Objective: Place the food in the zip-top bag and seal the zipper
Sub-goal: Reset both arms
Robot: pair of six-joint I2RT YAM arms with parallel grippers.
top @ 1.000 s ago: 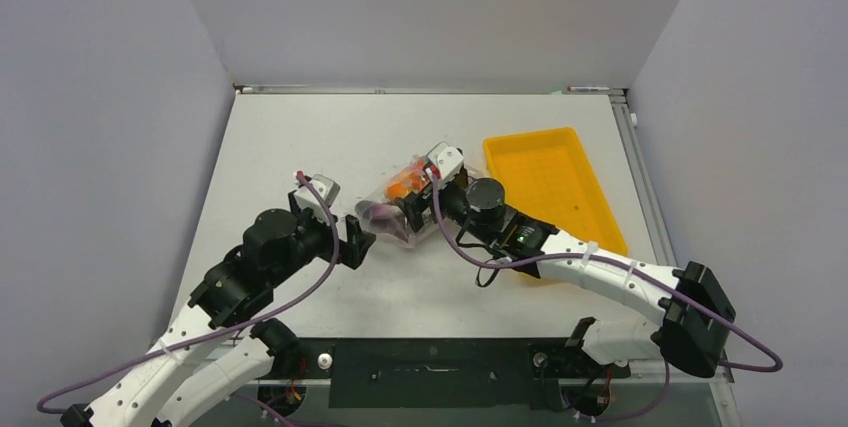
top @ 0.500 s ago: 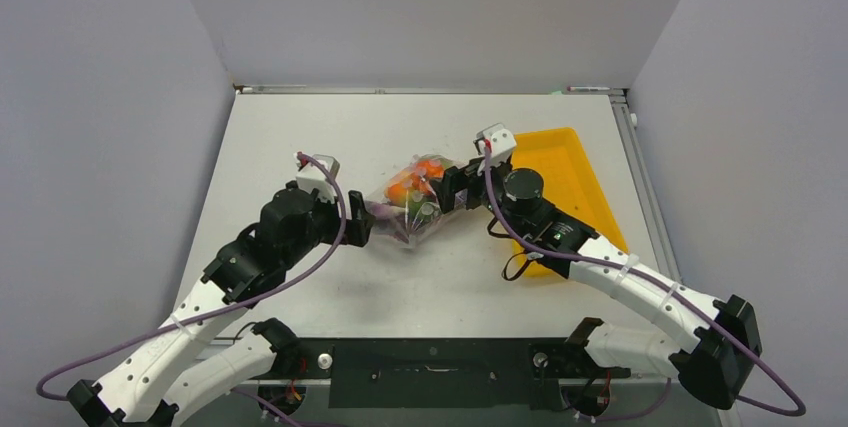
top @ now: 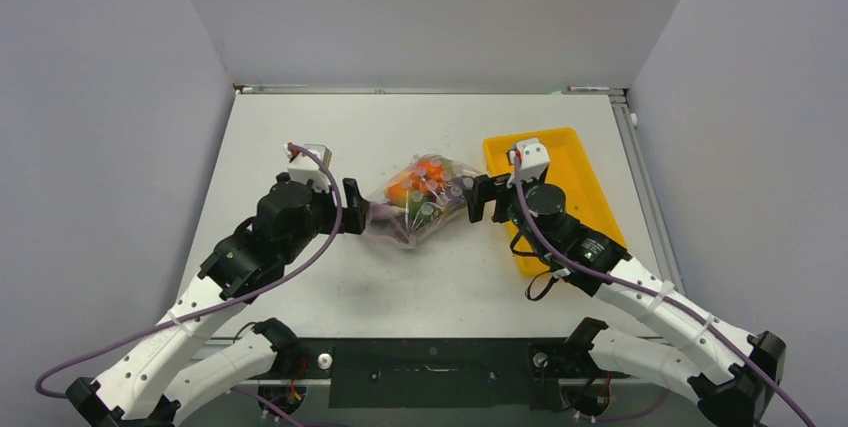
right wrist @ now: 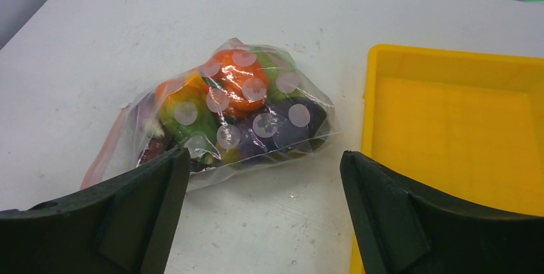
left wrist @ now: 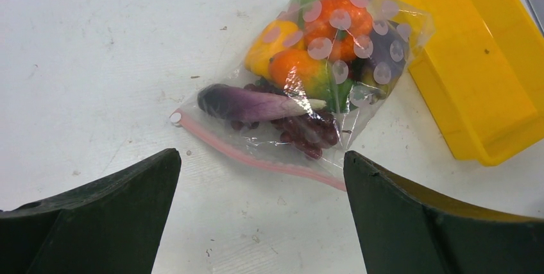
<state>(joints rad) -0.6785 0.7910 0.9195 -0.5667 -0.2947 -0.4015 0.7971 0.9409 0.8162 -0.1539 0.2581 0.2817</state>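
Note:
The zip-top bag (top: 415, 202) lies on the white table between both arms, clear with pink dots. The food is inside it: a purple eggplant (left wrist: 247, 102), dark red grapes (left wrist: 308, 134), an orange piece (left wrist: 333, 27) and a yellow pepper (left wrist: 272, 46). The zipper (left wrist: 256, 156) runs as a flat pink strip along the bag's left edge, facing my left gripper (top: 354, 211). That gripper stands open just short of the strip, holding nothing. My right gripper (top: 474, 199) is open too, just off the bag's right end (right wrist: 237, 113), touching nothing.
A yellow tray (top: 560, 162) stands right of the bag, partly under my right arm, and its rim (right wrist: 369, 113) lies close to the right finger. Grey walls close in the table on three sides.
My right gripper has drawn back to the right, from over the bag to beside it. My left gripper has edged up toward the zipper end. The bag now lies free.

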